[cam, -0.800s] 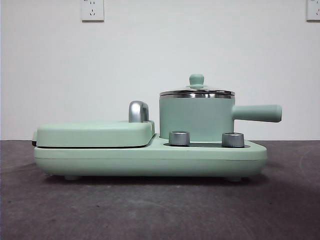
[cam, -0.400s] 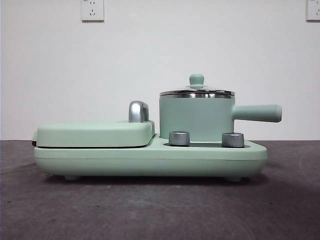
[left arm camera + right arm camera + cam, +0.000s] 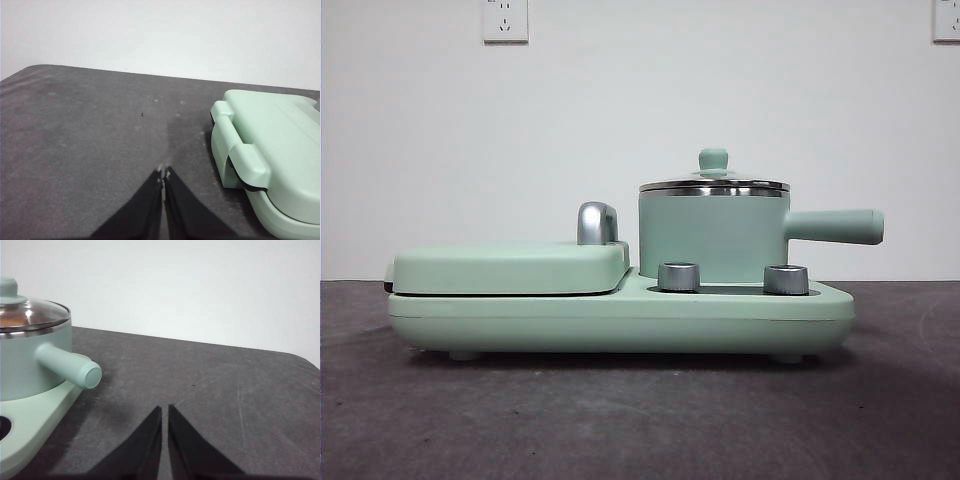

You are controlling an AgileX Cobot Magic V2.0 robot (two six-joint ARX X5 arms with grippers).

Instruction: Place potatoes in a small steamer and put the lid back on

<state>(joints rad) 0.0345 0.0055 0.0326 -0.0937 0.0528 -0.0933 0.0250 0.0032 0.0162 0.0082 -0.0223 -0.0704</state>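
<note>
The small steamer [image 3: 712, 238], a mint green pot with a long side handle, stands on the right end of the mint base. It also shows in the right wrist view [image 3: 20, 362]. The glass lid [image 3: 714, 184] with its mint knob sits on the pot's rim; it also shows in the right wrist view [image 3: 30, 315]. An orange-brown patch shows through the glass, the potato [image 3: 11, 318] inside. My left gripper [image 3: 163, 173] is shut and empty over the table, beside the griddle. My right gripper [image 3: 165, 410] is shut and empty, off the pot's handle end.
The flat mint hinged griddle [image 3: 510, 268] with a chrome latch [image 3: 597, 223] takes the left half of the base [image 3: 620, 320]; it also shows in the left wrist view [image 3: 272, 150]. Two steel knobs [image 3: 679, 277] face front. The dark table [image 3: 640, 420] spreads around.
</note>
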